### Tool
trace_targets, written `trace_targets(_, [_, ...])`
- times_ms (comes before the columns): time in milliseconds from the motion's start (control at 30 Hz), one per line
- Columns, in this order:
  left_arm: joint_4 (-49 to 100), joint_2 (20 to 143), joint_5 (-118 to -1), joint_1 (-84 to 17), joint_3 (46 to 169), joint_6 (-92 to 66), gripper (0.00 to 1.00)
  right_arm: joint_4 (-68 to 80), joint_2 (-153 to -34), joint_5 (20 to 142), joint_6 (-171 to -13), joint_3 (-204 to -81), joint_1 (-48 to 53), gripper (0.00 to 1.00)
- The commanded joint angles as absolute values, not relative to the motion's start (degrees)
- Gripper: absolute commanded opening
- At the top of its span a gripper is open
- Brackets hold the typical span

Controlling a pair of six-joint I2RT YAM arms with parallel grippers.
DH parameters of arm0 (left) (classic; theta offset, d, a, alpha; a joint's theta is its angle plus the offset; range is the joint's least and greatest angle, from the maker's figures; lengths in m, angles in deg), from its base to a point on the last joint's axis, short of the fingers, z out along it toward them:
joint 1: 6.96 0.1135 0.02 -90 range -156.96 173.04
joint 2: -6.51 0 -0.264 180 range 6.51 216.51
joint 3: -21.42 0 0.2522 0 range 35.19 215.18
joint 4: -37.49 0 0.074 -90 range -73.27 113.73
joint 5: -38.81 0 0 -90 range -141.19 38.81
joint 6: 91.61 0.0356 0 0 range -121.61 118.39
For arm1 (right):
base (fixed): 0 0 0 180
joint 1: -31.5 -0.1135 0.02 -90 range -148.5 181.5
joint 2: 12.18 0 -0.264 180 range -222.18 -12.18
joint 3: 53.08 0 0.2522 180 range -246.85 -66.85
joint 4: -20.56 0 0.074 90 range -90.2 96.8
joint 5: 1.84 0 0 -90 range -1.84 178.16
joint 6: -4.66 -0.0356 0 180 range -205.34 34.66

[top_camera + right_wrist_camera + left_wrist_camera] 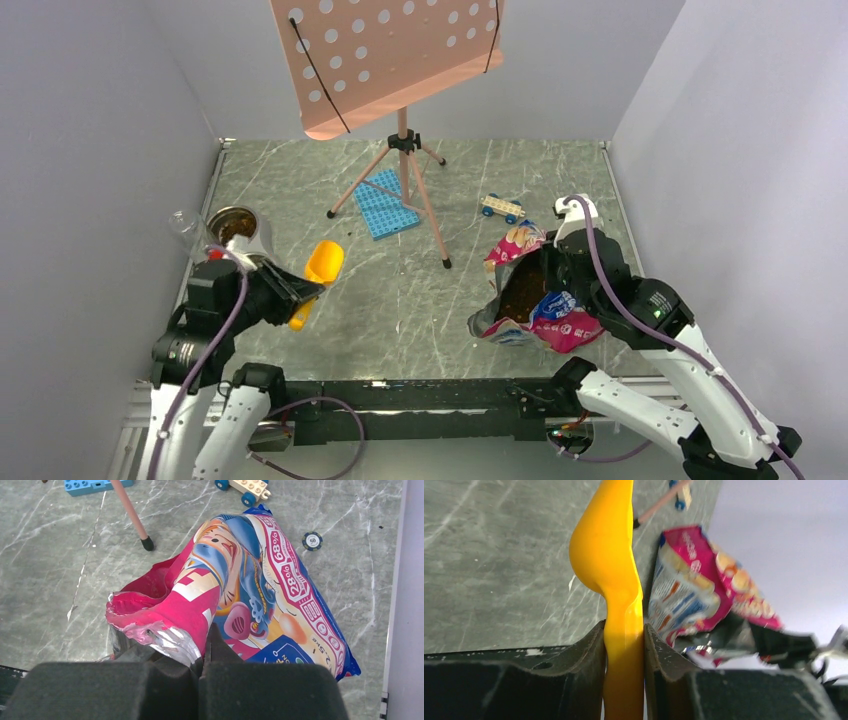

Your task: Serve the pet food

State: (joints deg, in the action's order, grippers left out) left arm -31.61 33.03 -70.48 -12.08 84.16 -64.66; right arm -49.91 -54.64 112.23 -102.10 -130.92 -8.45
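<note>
The pet food (523, 287), dark brown kibble, shows inside the open pink-and-blue foil bag (540, 300) at the right of the table. More kibble lies in a metal bowl (238, 232) at the far left. My right gripper (206, 645) is shut on the bag's torn rim (150, 630) and holds the mouth open. My left gripper (624, 640) is shut on the handle of the yellow scoop (609, 555); the scoop (322, 264) hangs above the table between bowl and bag. The scoop looks empty.
A pink music stand (385, 55) on a tripod (405, 175) stands at the back centre. A blue brick plate (385, 203), a toy car (502, 208) and a small chip (312, 541) lie on the marble table. A clear cup (183, 224) sits by the bowl.
</note>
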Motion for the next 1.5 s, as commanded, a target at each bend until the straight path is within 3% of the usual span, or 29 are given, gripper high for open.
trace_targets(0, [-25.44, 40.23, -76.14, -21.69, 86.61, -50.08, 0.00, -41.61, -55.98, 113.56, -101.65, -135.28, -8.49, 0.00])
trace_targets(133, [-25.74, 52.76, -71.56, -42.52, 97.50, -43.80, 0.00, -41.28, -57.06, 112.92, -100.46, -135.42, -8.50, 0.00])
trace_targets(400, [-13.56, 73.71, -81.35, -61.12, 110.88, -41.22, 0.00, -41.81, -58.36, 109.67, -97.23, -136.28, -8.56, 0.00])
trace_targets(500, [-9.87, 78.31, -84.63, -63.69, 114.53, -41.99, 0.00, -42.76, -58.66, 109.64, -98.08, -136.54, -8.54, 0.00])
trace_targets(700, [-17.67, 90.26, -83.82, -67.27, 129.90, -39.35, 0.00, -43.24, -58.84, 108.02, -99.45, -137.46, -8.52, 0.00])
trace_targets(833, [-32.88, 99.62, -66.26, -67.51, 142.46, -43.59, 0.00, -43.30, -59.06, 106.60, -100.42, -138.74, -8.51, 0.00])
trace_targets(1000, [-47.19, 112.95, -60.51, -68.64, 157.59, -46.53, 0.00, -42.98, -60.07, 105.76, -102.99, -141.53, -8.49, 0.00])
trace_targets(1167, [-48.40, 115.83, -56.32, -68.35, 155.80, -49.85, 0.00, -40.86, -59.92, 105.14, -107.24, -142.95, -8.50, 0.00])
trace_targets(1300, [-58.52, 120.02, -49.89, -68.08, 159.59, -55.93, 0.00, -39.62, -60.11, 104.87, -108.69, -143.66, -8.50, 0.00])
trace_targets(1467, [-47.24, 117.02, -53.35, -67.82, 145.56, -58.12, 0.00, -37.90, -60.12, 102.35, -110.11, -142.79, -8.56, 0.00])
